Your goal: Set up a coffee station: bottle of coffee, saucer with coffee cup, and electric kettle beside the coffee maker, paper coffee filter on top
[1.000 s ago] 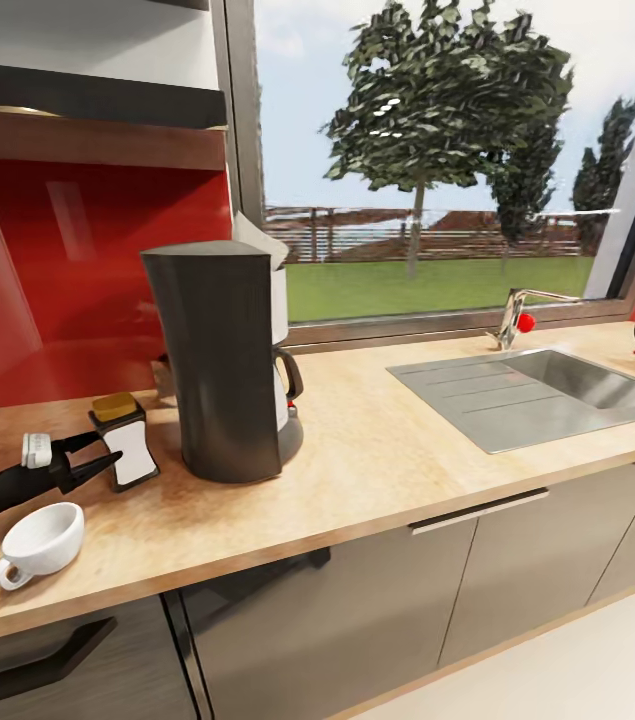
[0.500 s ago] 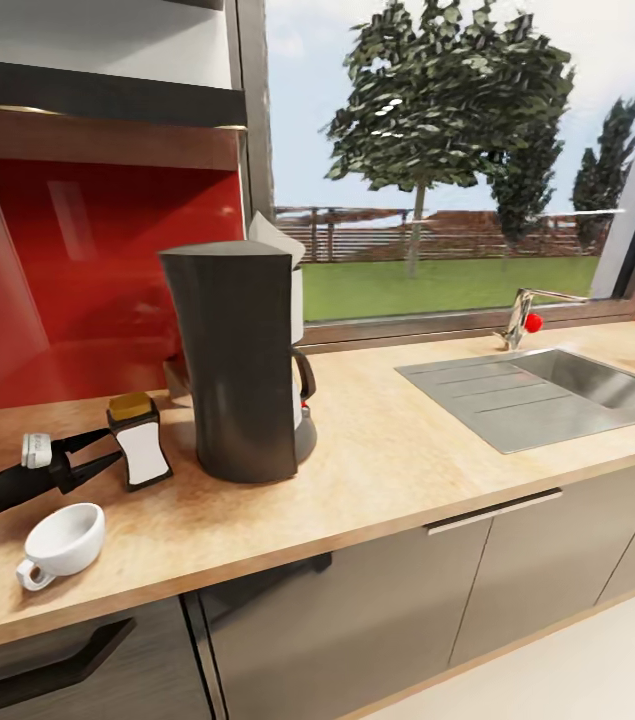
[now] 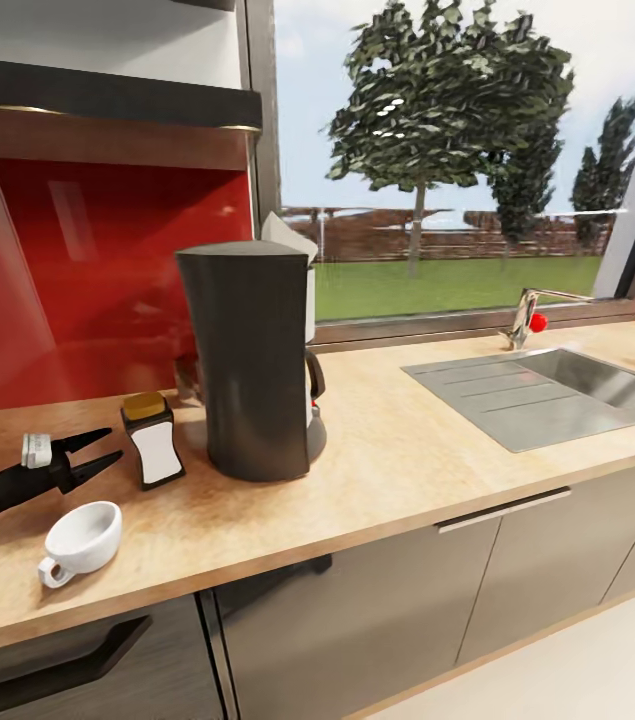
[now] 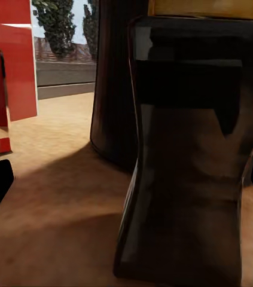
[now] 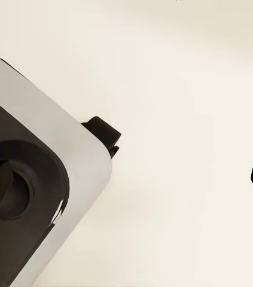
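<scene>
Bottle of coffee stands on the kitchen countertop, just left of the coffee maker. Our left gripper hangs spread beside it, holding nothing; the coffee cup lies nearby. We cannot tell the right gripper's state.

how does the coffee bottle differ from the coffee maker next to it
The small waisted black bottle with a golden lid and white label stands far shorter than the tall dark-grey drip coffee maker. The bottle narrows at its middle; the maker is a broad tower holding a carafe. Both stand upright on the light-brown countertop.
</scene>
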Motion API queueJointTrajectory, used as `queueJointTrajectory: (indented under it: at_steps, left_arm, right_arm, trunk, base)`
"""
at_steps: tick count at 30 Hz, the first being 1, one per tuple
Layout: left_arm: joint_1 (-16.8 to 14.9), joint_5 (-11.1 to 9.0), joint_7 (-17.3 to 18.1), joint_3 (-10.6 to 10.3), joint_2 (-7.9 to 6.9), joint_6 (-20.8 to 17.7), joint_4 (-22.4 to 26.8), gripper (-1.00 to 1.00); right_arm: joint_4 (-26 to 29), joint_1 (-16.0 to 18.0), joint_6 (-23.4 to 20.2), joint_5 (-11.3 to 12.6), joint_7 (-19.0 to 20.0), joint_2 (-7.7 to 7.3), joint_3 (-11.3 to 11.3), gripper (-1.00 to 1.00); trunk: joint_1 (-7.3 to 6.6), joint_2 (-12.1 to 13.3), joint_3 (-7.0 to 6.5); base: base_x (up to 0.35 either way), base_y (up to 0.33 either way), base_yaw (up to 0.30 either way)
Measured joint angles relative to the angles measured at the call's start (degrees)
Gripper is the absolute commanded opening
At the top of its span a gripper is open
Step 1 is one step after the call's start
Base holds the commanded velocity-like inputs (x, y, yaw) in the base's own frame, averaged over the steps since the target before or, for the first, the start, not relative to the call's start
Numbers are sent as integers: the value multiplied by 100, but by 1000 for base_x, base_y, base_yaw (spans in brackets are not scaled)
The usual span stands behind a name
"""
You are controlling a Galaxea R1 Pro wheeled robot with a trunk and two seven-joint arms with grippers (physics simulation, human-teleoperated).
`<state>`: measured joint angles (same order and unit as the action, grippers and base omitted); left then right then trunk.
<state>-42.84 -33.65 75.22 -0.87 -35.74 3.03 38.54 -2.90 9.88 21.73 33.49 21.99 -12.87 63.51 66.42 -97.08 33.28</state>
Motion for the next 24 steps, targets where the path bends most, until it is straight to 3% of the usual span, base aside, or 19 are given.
queueJointTrajectory:
  at_steps: [12, 24]
  left_arm:
    - [0, 0, 0, 0, 0, 0, 0, 100]
    - [0, 0, 0, 7, -6, -7, 1, 100]
  right_arm:
    - [0, 0, 0, 0, 0, 0, 0, 100]
    - [1, 0, -1, 0, 0, 0, 0, 100]
  trunk:
    - [1, 0, 0]
    - [0, 0, 0]
  base:
    - [-119, 2, 0]
    - [-10, 27, 0]
